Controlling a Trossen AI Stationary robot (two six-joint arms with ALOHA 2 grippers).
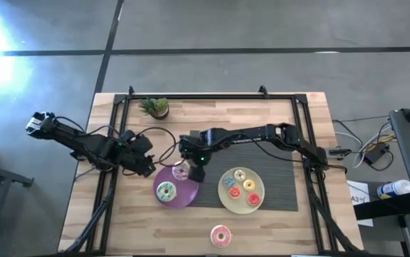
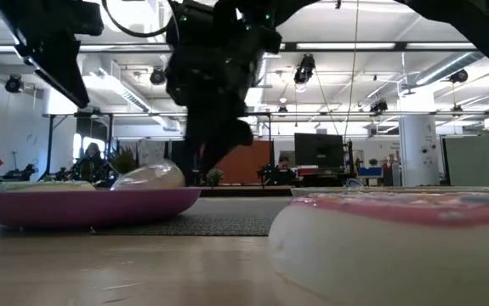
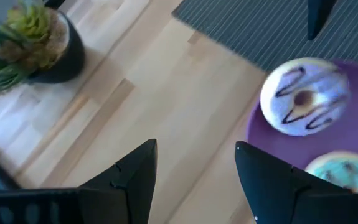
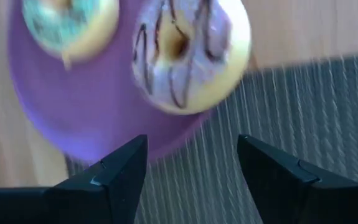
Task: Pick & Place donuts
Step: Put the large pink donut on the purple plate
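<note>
A purple plate (image 1: 163,203) lies mostly on the wood, with only its right edge on a dark mat. It carries a teal-iced donut (image 1: 166,190) and a pale donut with dark drizzle (image 1: 181,171), the teal one flat, the drizzled one tilted on the rim. A yellow plate (image 1: 259,203) on the mat holds several small donuts (image 1: 239,187). One pink donut (image 1: 221,235) lies alone on the wood near the table's near edge. My right gripper (image 1: 196,171) is open and hovers over the purple plate's right rim, beside the drizzled donut (image 4: 188,53). My left gripper (image 1: 146,165) is open just left of that plate, above bare wood (image 3: 194,146).
A small potted plant (image 1: 155,107) stands near the far edge, left of centre. The dark striped mat (image 1: 279,178) covers the table's middle right. Black frame rails run along the left and right sides. Bare wood lies along the near edge around the pink donut (image 2: 397,229).
</note>
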